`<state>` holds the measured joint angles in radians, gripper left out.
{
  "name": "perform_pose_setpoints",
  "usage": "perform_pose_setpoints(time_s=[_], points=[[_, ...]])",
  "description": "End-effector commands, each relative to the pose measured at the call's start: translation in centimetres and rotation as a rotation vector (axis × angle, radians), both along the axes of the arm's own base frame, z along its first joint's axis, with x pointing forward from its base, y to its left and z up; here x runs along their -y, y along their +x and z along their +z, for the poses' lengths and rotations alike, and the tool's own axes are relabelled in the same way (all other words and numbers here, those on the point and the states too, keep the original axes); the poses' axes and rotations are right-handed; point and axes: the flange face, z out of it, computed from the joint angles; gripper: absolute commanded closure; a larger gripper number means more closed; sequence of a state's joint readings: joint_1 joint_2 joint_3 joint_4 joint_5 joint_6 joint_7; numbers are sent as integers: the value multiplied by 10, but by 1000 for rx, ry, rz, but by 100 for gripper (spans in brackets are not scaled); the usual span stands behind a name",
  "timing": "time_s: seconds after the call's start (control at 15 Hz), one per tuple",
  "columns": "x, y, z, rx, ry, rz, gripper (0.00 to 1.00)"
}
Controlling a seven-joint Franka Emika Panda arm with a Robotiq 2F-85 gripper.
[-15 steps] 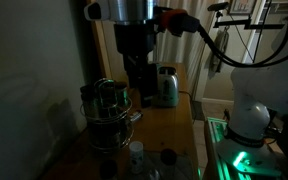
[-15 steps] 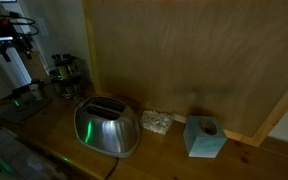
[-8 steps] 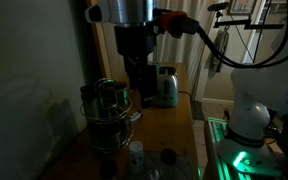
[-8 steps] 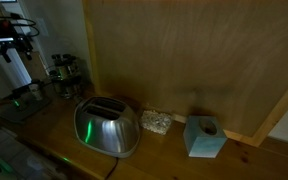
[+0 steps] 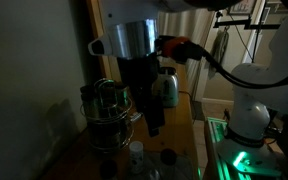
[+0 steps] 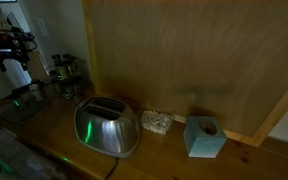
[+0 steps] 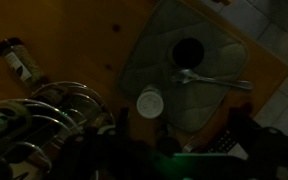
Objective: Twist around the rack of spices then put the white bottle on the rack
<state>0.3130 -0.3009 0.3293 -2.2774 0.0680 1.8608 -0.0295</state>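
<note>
Claw (image 5: 154, 130) hung low on its dark wrist in an exterior view, just beside the rack of spices (image 5: 108, 108) and above the bench (image 5: 169, 125). The room was dim and the fingers merged into one dark column, so I could not tell how far apart they stood or whether anything lay between them. In the wrist view the claw was only a black mass along the bottom edge.

The rack of spices stood upright on the bench, its dark-lidded jars ringed around the wire tiers. It also showed far off in an exterior view (image 6: 62, 70), with the arm's end close beside it. The white bottle (image 5: 136, 152) stood upright on the bench just in front of the rack, not on it, and lower in the picture than the claw. From the wrist its round white cap (image 7: 150, 103) faced the camera, next to the rack's curved wires (image 7: 46, 108) and at the edge of a grey mat (image 7: 224, 115). On that mat lay a dark round object (image 7: 187, 50) and a spoon (image 7: 210, 80).

A shiny toaster (image 6: 106, 126) sat further along the bench, a pale blue box (image 6: 204, 137) beyond it.
</note>
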Motion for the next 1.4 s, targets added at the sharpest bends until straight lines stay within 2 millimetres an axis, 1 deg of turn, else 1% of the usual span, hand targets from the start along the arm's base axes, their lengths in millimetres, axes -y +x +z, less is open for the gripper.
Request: perform_pose_setpoints(time_s=[0.0, 0.2, 0.4, 0.67, 1.07, 1.13, 1.2, 1.33], points=[[-5, -4, -35, 4, 48, 9, 0], [0, 2, -65, 44, 76, -26, 0], [6, 6, -84, 46, 85, -58, 0], [17, 10, -96, 23, 76, -105, 0], [17, 24, -100, 66, 121, -120, 0], [16, 26, -103, 64, 119, -120, 10], [16, 27, -106, 61, 120, -121, 26], [18, 28, -111, 54, 113, -130, 41]])
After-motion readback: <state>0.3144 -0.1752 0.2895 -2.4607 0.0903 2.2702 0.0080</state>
